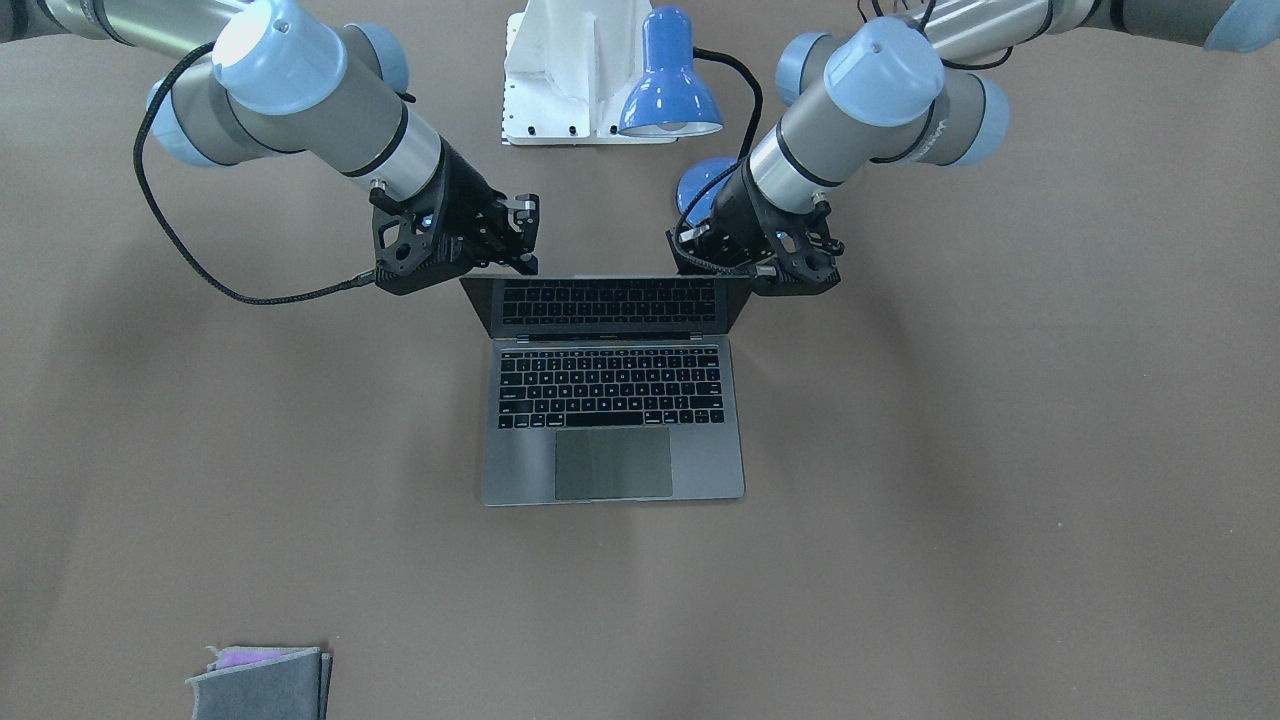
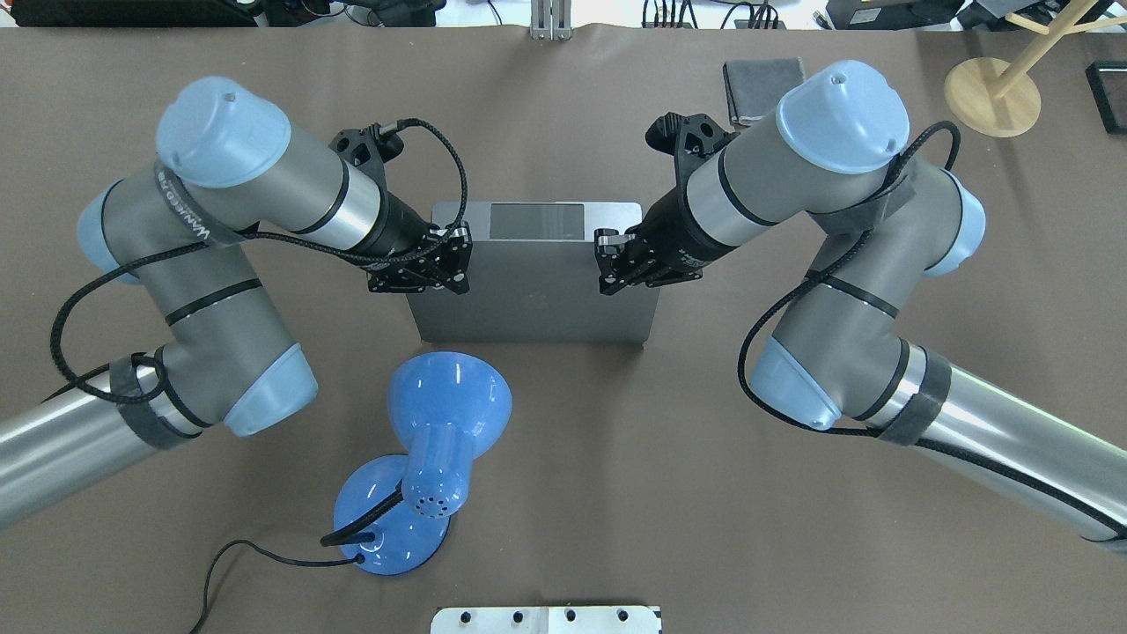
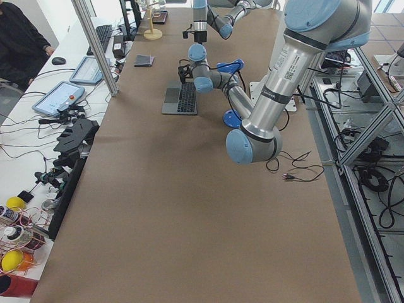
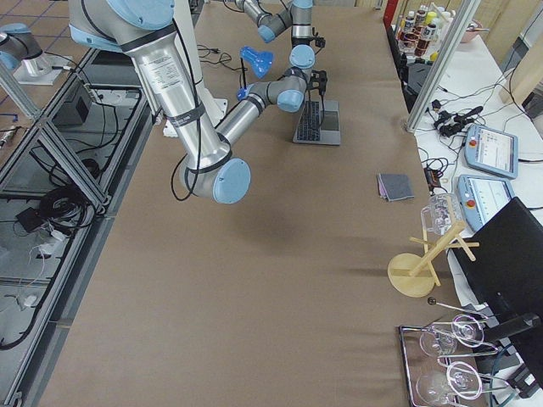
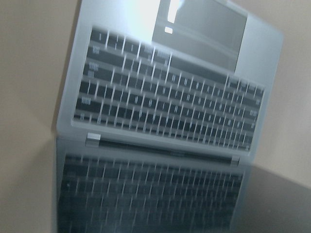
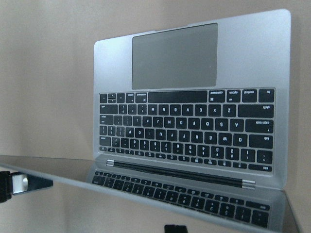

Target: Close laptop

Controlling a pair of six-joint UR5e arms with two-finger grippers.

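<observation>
The laptop (image 2: pixel 537 304) is sitting mid-tabletop (image 2: pixel 616 493), lid part-raised. Overhead, it is lying at 3 o'clock from the left end effector (image 2: pixel 458 258) and 9 o'clock from the right end effector (image 2: pixel 606 261), both closed on the lid's side edges.

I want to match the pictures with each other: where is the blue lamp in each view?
Front-facing: lamp top centre, behind laptop.
Overhead: lamp lower left of centre.
Exterior left: lamp upper centre, right of laptop.
Exterior right: lamp top centre, left of laptop.
Left wrist: not in it.
Right wrist: not in it.
Landmark: laptop, in all six.
</observation>
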